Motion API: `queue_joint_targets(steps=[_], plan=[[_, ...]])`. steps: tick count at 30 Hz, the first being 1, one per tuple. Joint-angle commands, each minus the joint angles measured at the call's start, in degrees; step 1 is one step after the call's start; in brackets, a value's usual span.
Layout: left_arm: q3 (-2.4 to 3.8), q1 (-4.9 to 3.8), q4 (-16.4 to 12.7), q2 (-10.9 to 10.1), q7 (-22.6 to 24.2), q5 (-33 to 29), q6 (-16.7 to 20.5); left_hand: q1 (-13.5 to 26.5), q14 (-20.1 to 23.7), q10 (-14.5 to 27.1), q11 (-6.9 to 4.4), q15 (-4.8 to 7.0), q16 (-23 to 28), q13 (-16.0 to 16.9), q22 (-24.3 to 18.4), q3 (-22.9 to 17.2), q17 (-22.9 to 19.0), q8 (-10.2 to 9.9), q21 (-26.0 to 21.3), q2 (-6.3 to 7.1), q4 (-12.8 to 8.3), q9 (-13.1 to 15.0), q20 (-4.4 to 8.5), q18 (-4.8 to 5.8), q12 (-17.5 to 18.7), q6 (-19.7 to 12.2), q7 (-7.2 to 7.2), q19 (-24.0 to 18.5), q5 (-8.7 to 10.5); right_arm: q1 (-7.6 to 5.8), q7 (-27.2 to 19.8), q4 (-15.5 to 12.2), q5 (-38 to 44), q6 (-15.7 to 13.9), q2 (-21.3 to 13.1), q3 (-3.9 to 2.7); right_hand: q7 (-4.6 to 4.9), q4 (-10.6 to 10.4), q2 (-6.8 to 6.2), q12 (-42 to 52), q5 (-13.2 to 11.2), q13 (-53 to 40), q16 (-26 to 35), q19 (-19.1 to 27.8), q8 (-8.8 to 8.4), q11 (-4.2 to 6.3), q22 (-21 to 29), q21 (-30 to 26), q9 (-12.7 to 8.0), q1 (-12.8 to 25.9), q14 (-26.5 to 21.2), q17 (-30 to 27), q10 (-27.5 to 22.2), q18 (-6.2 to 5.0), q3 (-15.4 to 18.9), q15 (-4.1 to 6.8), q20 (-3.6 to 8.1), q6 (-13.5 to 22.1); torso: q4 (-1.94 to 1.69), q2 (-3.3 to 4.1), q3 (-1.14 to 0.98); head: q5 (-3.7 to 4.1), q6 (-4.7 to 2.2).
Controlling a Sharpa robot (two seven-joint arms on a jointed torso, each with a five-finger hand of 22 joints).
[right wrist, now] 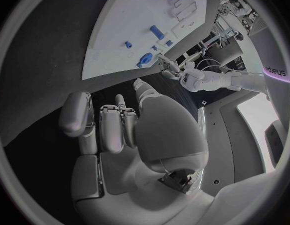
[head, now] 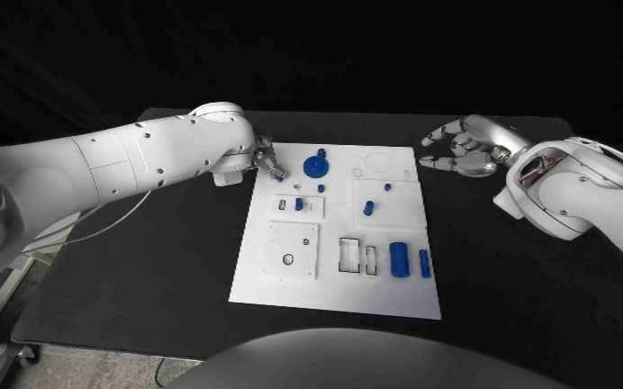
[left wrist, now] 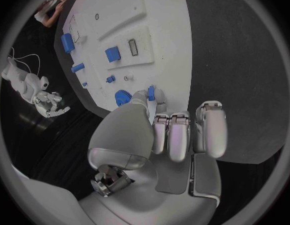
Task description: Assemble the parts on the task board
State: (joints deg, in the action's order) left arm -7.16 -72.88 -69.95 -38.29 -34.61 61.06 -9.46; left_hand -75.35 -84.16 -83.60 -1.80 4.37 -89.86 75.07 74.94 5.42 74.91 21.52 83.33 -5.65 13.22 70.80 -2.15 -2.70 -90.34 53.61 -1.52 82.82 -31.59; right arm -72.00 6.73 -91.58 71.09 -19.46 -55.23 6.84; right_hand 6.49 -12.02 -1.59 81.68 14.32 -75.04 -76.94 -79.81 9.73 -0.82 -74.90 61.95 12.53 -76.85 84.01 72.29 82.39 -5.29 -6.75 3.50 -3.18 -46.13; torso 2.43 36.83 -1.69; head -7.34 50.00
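The white task board [head: 293, 285] lies in the middle of the black table. My left hand [head: 264, 159] hovers at its far left corner and pinches a small blue piece [left wrist: 151, 92] between thumb and fingertips, close beside the blue gear [head: 316, 167] that stands on the board. My right hand [head: 461, 150] is off the board's far right corner, over the bare table; its fingers are apart and hold nothing. Further blue parts are on the board: two small pegs [head: 370, 207], a small block [head: 299, 203], a larger block [head: 399, 260] and a long bar [head: 425, 263].
The board carries raised white panels with empty slots [head: 350, 256] and a round recess [head: 378, 162] at its far right. Black table [head: 143, 254] runs wide on both sides of the board and in front of it.
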Motion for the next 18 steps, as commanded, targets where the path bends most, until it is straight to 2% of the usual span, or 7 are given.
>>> queue_joint_targets(steps=[1, 4, 5, 7, 12, 13, 18], plan=[[0.00, 0.05, -0.27, -0.19, 0.70, -1.07, 0.18, -1.18, -5.84, -6.40, -0.60, 0.23, -0.14, 14.93, 9.31, -2.16, 15.09, -0.49, -0.36, 0.63, -0.25, -0.02, 0.26, 0.22, 0.34, 0.01, 0.40, -0.17, -0.49, 0.03, 0.22, 0.00, -0.25, 0.95, -0.10, -0.01, 0.05, 0.30, 0.50, -0.18, 0.52, -4.10, 0.08, 0.32, -0.27, 0.13, -5.55, -0.49, -0.15, -0.02, 1.66, -0.06, -0.36, -0.49, -0.11, -0.34, 0.05, -0.40, -0.02, 0.02, -0.01, -0.08, 0.00], [-0.01, 0.08, -0.65, -0.50, 0.96, -1.35, 0.95, -1.87, -5.84, -6.40, -0.60, 0.41, -0.14, 14.93, 9.49, -7.95, 15.09, -1.05, -0.38, 2.45, -0.21, -0.04, 0.28, 0.28, 0.34, 0.08, 0.50, -0.09, 1.66, 0.03, 0.27, -0.02, -0.35, 1.03, -0.15, -0.01, 0.06, 0.36, 0.52, -0.18, 0.91, -4.09, 0.08, 0.28, -0.31, 0.13, -5.57, -0.47, -0.22, -0.09, 1.66, -0.07, -0.36, -0.48, -0.18, -0.34, 0.04, -0.44, -0.02, 0.00, -0.01, -0.10, 0.00], [-0.01, 0.09, -0.81, -0.63, 1.07, -1.42, 1.26, -1.17, -5.84, -6.40, -0.46, 0.62, -0.14, 14.93, 9.61, -12.66, 15.09, -1.26, -0.41, 4.48, 0.33, 0.13, 0.31, 0.29, 0.34, 0.26, 0.14, -0.03, 3.08, 0.03, 0.28, -0.02, -0.39, 1.05, -0.16, -0.01, 0.06, 0.38, 0.53, -0.18, 1.08, -4.10, 0.09, 0.28, -0.32, 0.13, -5.57, -0.52, -0.25, -0.11, 1.66, -0.08, -0.35, -0.48, -0.21, -0.35, 0.04, -0.45, -0.02, 0.00, -0.01, -0.10, 0.00], [-0.01, 0.11, -1.15, -0.88, 1.26, -1.49, 1.87, 0.01, -5.84, -6.40, -0.49, 0.43, -0.14, 14.93, 9.77, -18.94, 15.09, -1.17, -0.45, 7.33, 0.35, 0.67, 0.28, 0.30, 0.34, 0.62, 0.44, 0.05, 2.80, 0.03, 0.30, -0.02, -0.44, 1.10, -0.18, -0.01, 0.07, 0.43, 0.54, -0.19, 1.43, -4.08, 0.08, 0.27, -0.36, 0.12, -5.56, -0.58, -0.32, -0.17, 1.67, -0.08, -0.36, -0.48, -0.28, -0.35, 0.04, -0.48, -0.05, -0.02, -0.01, -0.10, 0.00], [-0.01, 0.14, -2.78, -1.99, 1.20, -1.58, 3.22, 2.96, -5.84, -6.40, -0.58, 0.32, -0.14, 14.93, 10.00, -26.73, 15.09, -0.85, -0.50, 10.32, -0.66, 1.74, 0.24, 0.31, 0.34, 0.86, 0.32, 0.20, 3.21, 0.03, 0.34, -0.08, -0.58, 1.19, -0.28, -0.01, 0.07, 0.49, 0.61, -0.21, 1.94, -4.04, 0.13, 0.27, -0.40, 0.12, -5.55, -0.70, -0.42, -0.25, 1.65, -0.14, -0.39, -0.50, -0.42, -0.35, 0.04, -0.54, 0.01, 0.06, 0.04, -0.24, 0.00], [-0.01, 0.14, -3.58, -2.48, 1.04, -1.60, 3.60, 5.61, -5.84, -6.40, -0.55, 0.30, -0.14, 14.93, 10.13, -31.21, 15.09, -0.62, -0.61, 11.81, -1.85, 2.49, 0.24, 0.30, 0.34, 1.07, 0.31, 0.25, 3.50, 0.04, 0.36, -0.10, -0.61, 1.23, -0.34, -0.01, 0.07, 0.49, 0.62, -0.22, 1.98, -4.04, 0.13, 0.28, -0.40, 0.12, -5.54, -0.72, -0.42, -0.25, 1.65, -0.14, -0.39, -0.50, -0.43, -0.35, 0.04, -0.55, 0.00, 0.06, 0.04, -0.26, 0.00], [-0.01, 0.14, -6.80, -4.39, 0.23, -1.61, 4.50, 6.50, -5.84, -6.40, -0.57, 0.27, -0.14, 14.93, 10.10, -31.93, 15.09, -0.57, -0.73, 12.07, -2.17, 2.67, 0.26, 0.27, 0.34, 1.15, 0.25, 0.19, 3.78, 0.04, 0.46, -0.15, -0.80, 1.40, -0.58, -0.01, 0.07, 0.51, 0.65, -0.22, 2.12, -4.03, 0.12, 0.27, -0.42, 0.12, -5.54, -0.74, -0.45, -0.28, 1.66, -0.14, -0.39, -0.50, -0.48, -0.34, 0.04, -0.56, -0.01, 0.06, 0.05, -0.26, 0.00]])
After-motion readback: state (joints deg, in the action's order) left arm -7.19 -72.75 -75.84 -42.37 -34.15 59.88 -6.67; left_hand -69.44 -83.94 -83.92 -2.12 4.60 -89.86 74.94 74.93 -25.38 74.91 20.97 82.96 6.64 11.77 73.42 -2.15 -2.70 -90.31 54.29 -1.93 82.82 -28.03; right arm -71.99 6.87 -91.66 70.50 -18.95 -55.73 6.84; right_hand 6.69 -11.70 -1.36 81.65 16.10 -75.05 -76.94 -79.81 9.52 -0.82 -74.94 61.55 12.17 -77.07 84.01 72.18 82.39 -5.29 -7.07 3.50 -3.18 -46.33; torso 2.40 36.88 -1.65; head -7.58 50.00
